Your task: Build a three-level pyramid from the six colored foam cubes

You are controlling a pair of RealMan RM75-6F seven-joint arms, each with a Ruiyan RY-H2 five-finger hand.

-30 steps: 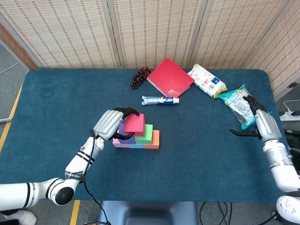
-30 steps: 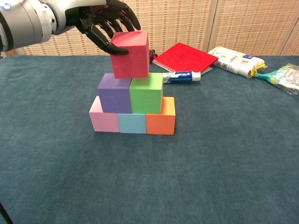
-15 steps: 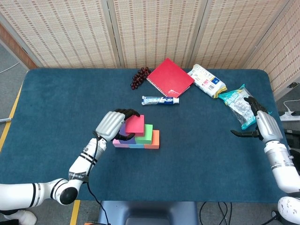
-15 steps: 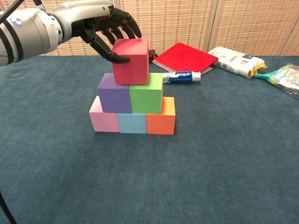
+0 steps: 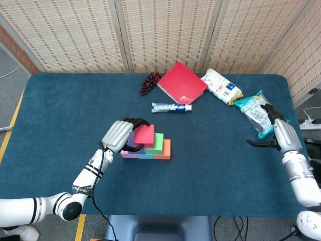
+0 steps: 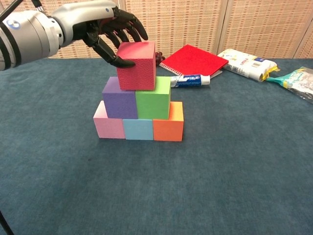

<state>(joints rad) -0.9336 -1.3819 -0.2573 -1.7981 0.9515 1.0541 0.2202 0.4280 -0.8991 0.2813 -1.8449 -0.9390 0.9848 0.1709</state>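
Note:
The pyramid stands mid-table: pink cube [image 6: 108, 126], light blue cube [image 6: 138, 129] and orange cube [image 6: 167, 127] in a row, with the purple cube [image 6: 119, 100] and green cube [image 6: 153, 100] on them. The red cube [image 6: 137, 66] is held just above, straddling purple and green, slightly turned. My left hand [image 6: 105, 24] grips it, thumb on its front face and fingers over its far top edge. From the head view the left hand [image 5: 120, 134] covers the stack's left side beside the red cube [image 5: 144, 134]. My right hand [image 5: 279, 131] hovers far right, fingers apart, holding nothing.
Behind the stack lie a toothpaste tube [image 5: 171, 107], a red notebook [image 5: 181, 83] and dark grapes [image 5: 149, 83]. A white packet [image 5: 220, 86] and a teal snack bag [image 5: 253, 113] sit at the back right, the bag next to my right hand.
My left hand has lowered the red cube a little until it is just above the purple and green cubes. The right hand has barely moved.

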